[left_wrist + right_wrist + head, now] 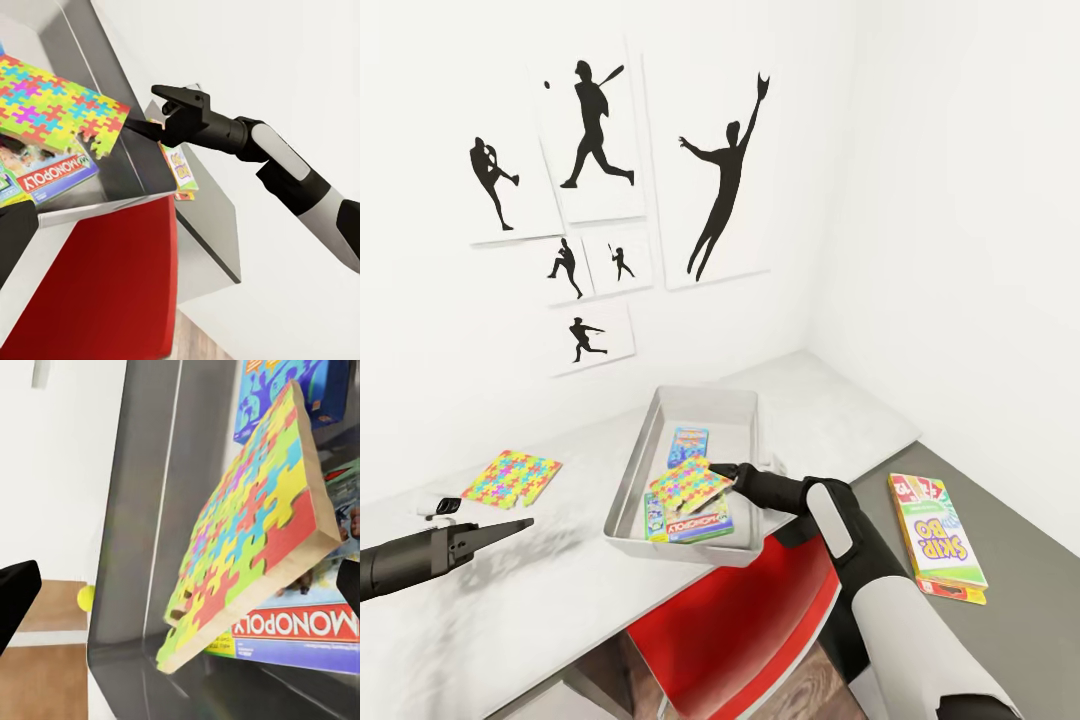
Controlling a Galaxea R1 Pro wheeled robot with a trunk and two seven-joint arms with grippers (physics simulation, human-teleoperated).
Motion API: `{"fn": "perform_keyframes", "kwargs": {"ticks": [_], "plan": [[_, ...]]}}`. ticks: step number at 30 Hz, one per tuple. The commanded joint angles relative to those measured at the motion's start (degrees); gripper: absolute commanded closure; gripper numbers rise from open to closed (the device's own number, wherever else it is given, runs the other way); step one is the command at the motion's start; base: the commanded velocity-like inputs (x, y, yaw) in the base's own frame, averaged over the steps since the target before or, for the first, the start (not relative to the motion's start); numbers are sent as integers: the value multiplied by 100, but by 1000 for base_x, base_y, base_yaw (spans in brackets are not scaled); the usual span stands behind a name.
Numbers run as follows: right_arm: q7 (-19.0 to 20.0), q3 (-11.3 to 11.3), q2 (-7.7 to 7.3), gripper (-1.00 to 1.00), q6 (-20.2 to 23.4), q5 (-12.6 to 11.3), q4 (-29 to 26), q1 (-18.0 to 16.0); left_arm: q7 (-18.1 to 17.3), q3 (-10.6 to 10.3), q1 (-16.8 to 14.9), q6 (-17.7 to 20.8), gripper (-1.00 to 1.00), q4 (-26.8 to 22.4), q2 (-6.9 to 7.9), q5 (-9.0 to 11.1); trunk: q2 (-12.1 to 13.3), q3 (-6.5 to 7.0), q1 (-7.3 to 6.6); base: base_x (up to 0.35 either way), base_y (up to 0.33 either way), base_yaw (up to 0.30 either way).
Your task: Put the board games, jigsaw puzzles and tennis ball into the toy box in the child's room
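The grey toy box [752,425] stands on the table [560,580] and holds a MONOPOLY board game [700,522] and a blue one [687,443]. One jigsaw puzzle [688,483] hangs tilted over them inside the box, its corner at my right gripper [722,472], whose fingers stand wide apart, open. The other jigsaw puzzle [512,477] lies flat on the table left of the box. A SKIP BO board game [938,535] lies on the lower dark section. The tennis ball [85,598] rests beyond the box's wall. My left gripper [520,524] hovers open and empty left of the box.
A red chair [740,620] is tucked under the table's front edge below the toy box. Black sports silhouette prints [595,130] hang on the white wall behind. The room's corner wall closes in on the right.
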Motion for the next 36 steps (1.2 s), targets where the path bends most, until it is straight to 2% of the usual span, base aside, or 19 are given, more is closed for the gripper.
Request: {"fn": "perform_keyframes", "kwargs": {"ticks": [1, 4, 8, 13, 30, 32, 36], "plan": [[4, -17, -4, -100, -4, 181, 4, -1, -25, 0, -4, 61, -100, -2, 2, -4, -9, -13, 5, 0, 0, 0], [232, -15, -41, -100, -9, 181, -101, 4, -25, 0, -4, 61, -100, -2, 2, -5, -9, -13, 5, 0, 0, 0], [432, 1, -78, -100, 15, 157, -519, 45, -25, 0, -7, 61, -100, -2, 2, -3, -9, -13, 5, 0, 0, 0], [464, -9, -88, -100, 22, 131, -712, 91, -25, 0, -5, 61, -100, -2, 2, -3, -9, -13, 5, 0, 0, 0], [481, -11, -89, -100, 24, 128, -736, 110, -25, 0, -4, 61, -100, -2, 3, -3, -9, -13, 5, 0, 0, 0], [642, -16, -93, -100, 21, 128, -759, 106, -25, 0, -4, 61, -100, -2, 2, -3, -9, -5, 5, 0, 0, 0], [1366, -47, -104, -100, -15, 154, -1114, 91, -25, 0, -4, 61, -100, -2, 4, -3, -9, 26, 5, 0, 0, 0]]}}
